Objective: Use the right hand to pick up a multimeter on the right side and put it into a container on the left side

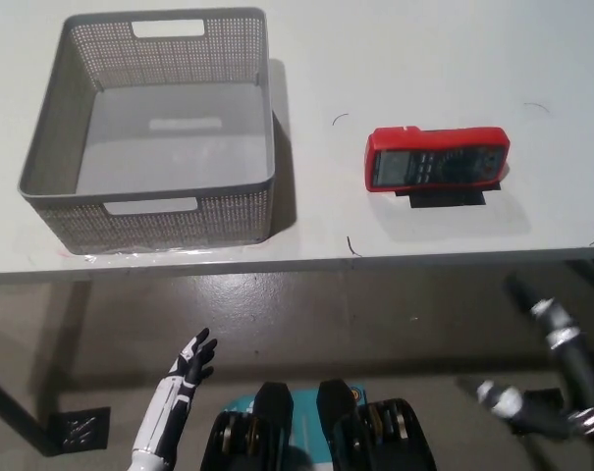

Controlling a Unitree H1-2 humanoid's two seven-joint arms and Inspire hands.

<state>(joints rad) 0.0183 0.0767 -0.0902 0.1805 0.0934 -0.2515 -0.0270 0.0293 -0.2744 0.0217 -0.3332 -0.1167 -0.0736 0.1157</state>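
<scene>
White table fills the upper half of my view, with the grey basket at upper left, nothing in it, and the red multimeter lying flat at centre right, well apart from the basket. At lower left I see my left hand below the table edge, fingers spread and touching nothing. At lower right my black right arm shows, blurred; I cannot tell how its fingers stand.
</scene>
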